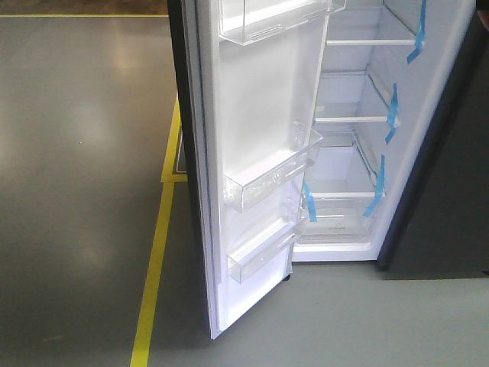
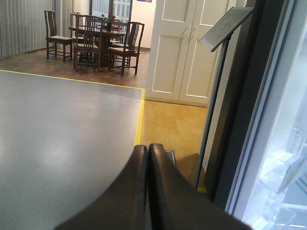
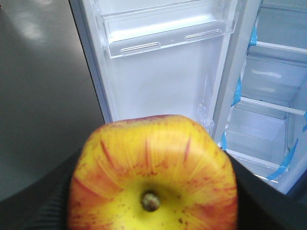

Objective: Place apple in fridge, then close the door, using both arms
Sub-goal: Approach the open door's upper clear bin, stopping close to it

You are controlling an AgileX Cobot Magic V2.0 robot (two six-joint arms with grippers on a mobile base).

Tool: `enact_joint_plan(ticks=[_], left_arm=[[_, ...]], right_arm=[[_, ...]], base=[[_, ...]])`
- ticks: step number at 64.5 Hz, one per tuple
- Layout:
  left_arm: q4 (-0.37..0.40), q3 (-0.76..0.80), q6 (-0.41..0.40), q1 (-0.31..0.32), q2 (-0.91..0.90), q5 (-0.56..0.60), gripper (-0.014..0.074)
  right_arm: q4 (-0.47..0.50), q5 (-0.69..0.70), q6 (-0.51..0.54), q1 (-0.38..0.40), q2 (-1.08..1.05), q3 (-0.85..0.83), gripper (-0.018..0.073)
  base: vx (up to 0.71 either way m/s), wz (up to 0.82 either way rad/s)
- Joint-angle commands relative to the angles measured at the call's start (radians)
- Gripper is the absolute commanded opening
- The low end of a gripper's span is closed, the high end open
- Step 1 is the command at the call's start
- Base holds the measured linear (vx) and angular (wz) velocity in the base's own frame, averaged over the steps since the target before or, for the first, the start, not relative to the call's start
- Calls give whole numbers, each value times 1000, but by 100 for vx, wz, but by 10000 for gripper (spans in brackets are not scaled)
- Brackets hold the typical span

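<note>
The apple [image 3: 153,177], red-streaked with a yellow patch round its stem, fills the bottom of the right wrist view, stem end toward the camera. My right gripper [image 3: 153,191] is shut on it, dark fingers [image 3: 43,201] showing at both sides. Beyond it stands the fridge [image 3: 268,115], white inside with shelves and blue tape. Its door [image 1: 260,153] hangs wide open, clear bins on the white inner face. My left gripper [image 2: 147,148] is shut with nothing in it, left of the door's outer edge [image 2: 244,120], pointing across the floor. Neither gripper shows in the front view.
A yellow floor line [image 1: 157,260] runs beside the grey floor left of the door. In the left wrist view a sign stand [image 2: 218,72], white double doors [image 2: 184,52] and a dining table with chairs [image 2: 96,40] stand farther off.
</note>
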State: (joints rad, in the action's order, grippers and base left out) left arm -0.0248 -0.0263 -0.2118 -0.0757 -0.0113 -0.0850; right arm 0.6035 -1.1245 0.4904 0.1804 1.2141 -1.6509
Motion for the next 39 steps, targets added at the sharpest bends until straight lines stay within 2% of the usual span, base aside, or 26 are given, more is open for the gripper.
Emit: enact_joint_plan(ticks=[1,39], left_arm=[[1,-28,-3,6,-14,73,-6],[1,-28,-3,6,-14,73,-6]], right_arm=[[37,64,9,6,-19,-29,13],[37,64,9,6,-19,-29,13]], base=[[10,0],[11,-1]])
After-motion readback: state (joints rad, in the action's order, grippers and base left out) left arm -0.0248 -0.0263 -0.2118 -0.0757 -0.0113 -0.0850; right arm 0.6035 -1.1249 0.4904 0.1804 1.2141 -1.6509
